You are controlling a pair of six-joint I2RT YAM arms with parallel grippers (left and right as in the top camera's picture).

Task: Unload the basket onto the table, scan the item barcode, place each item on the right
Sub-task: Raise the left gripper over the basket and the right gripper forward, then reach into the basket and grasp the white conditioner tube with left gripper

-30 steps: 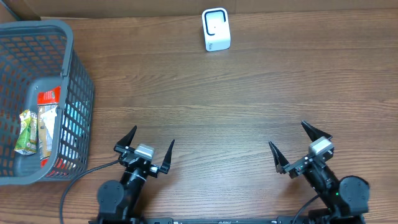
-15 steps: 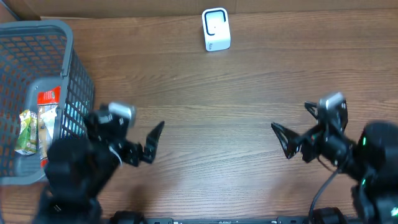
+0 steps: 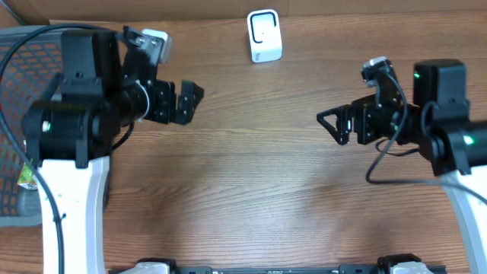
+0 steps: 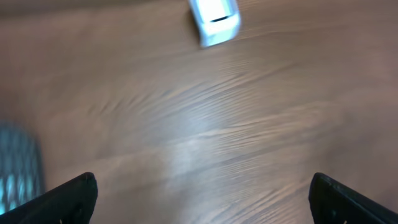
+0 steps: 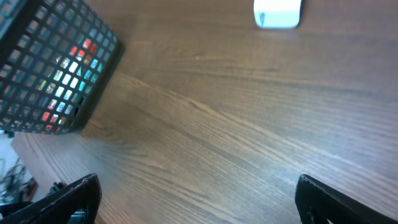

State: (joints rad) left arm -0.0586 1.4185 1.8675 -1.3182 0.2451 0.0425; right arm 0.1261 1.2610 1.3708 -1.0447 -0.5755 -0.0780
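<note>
The white barcode scanner [image 3: 264, 36] stands at the far middle of the wooden table; it also shows in the left wrist view [image 4: 214, 18] and the right wrist view [image 5: 278, 14]. Packaged items, red and teal [image 5: 65, 71], lie inside the grey mesh basket [image 5: 37, 43] at the left. A green packet [image 3: 26, 176] peeks out under my left arm. My left gripper [image 3: 190, 101] hangs open beside the basket, above bare wood [image 4: 202, 199]. My right gripper [image 3: 329, 127] is open too, high over the right half of the table [image 5: 199, 199]. Neither holds anything.
My raised left arm covers most of the basket [image 3: 15, 46] in the overhead view. A cardboard wall runs along the table's far edge behind the scanner. Cables trail from both arms.
Both arms have risen from low near the front edge and swung up and back. The left gripper now stands just right of the basket, and both grippers stay open.
</note>
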